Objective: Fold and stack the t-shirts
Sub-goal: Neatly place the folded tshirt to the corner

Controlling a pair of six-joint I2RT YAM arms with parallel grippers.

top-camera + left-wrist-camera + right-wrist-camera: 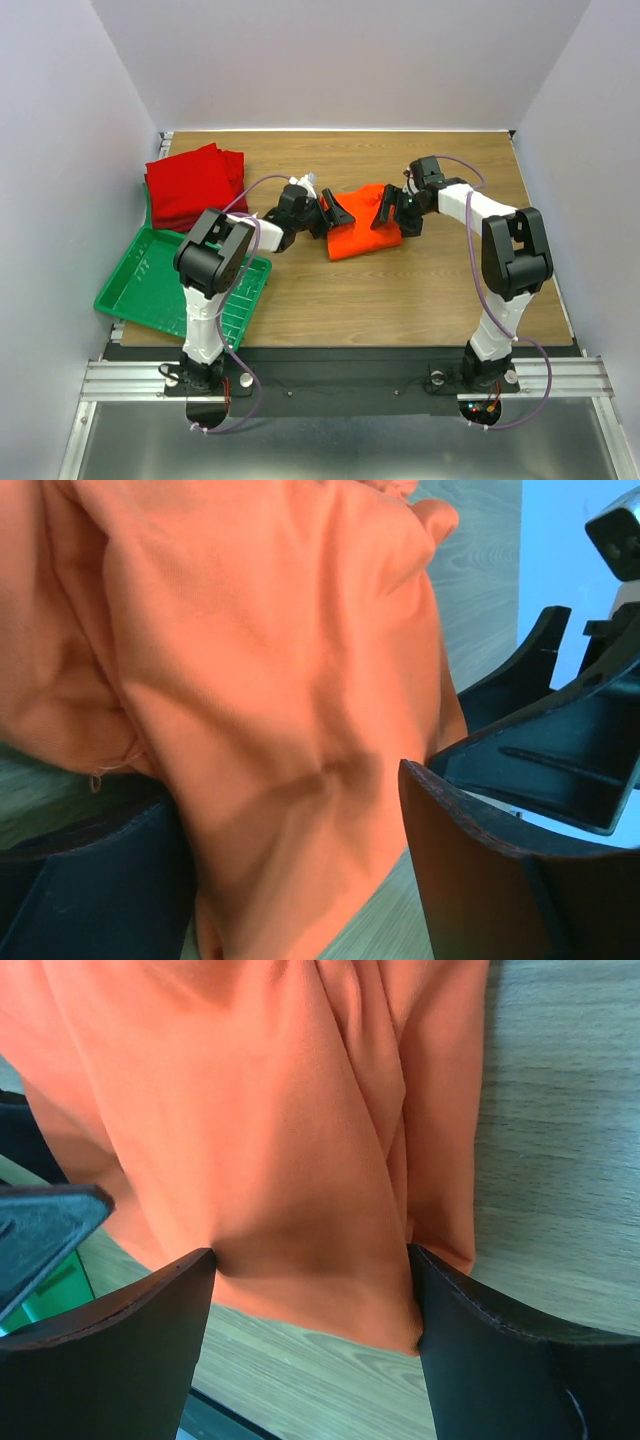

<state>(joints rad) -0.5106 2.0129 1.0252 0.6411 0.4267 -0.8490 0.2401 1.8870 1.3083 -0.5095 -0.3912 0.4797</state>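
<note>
The bright orange t-shirt [358,232] lies bunched in a small heap at the middle of the table, with a gripper at each side. From the left, my left gripper [337,214] straddles it: in the left wrist view its jaws [290,790] stand wide, orange cloth [280,680] fills most of the gap, and the right finger [500,880] has bare table beside it. From the right, my right gripper [391,214] has both fingers pressed into the cloth [300,1140], denting it at each tip [312,1255]. Folded deep red t-shirts [195,185] are stacked at the back left.
A green plastic grid tray [150,285] sits at the table's front left, partly under the left arm. White walls close in the table on three sides. Bare wood [400,300] shows in front of the orange shirt.
</note>
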